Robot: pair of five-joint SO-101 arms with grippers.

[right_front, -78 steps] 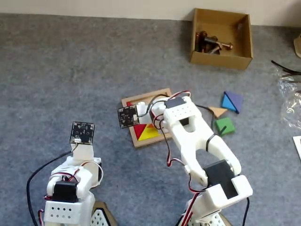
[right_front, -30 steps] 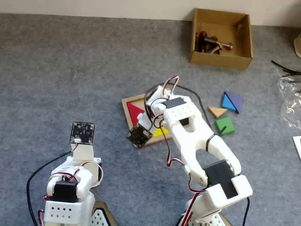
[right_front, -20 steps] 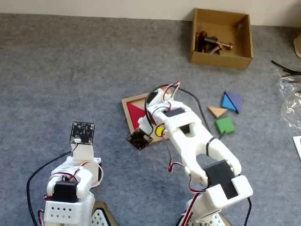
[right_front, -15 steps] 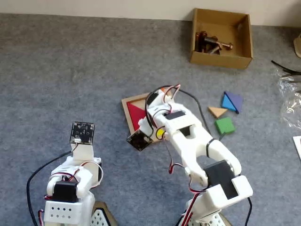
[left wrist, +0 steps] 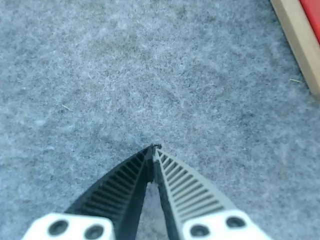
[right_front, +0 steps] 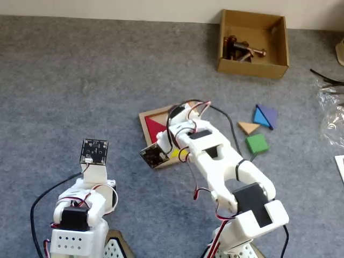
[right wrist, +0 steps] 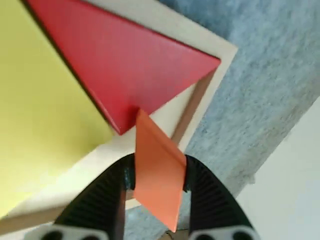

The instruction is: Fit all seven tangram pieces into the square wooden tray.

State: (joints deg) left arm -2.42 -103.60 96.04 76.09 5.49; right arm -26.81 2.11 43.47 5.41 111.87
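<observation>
My right gripper (right wrist: pixel 159 167) is clamped on an orange piece (right wrist: pixel 157 187) over a corner of the wooden tray (right wrist: pixel 202 107). The piece's tip is by the red triangle (right wrist: pixel 125 60), which lies in the tray beside the yellow one (right wrist: pixel 40 110). My left gripper (left wrist: pixel 152 148) is pinched closed above the grey table (left wrist: pixel 100 75).

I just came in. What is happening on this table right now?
The right pincer is shut on an orange piece and holds it at the edge of the wooden tray, where a red triangle and a yellow triangle lie. The left pincer is shut on nothing, above the grey carpet. A green square, a tan triangle and a blue triangle lie outside the tray.
</observation>
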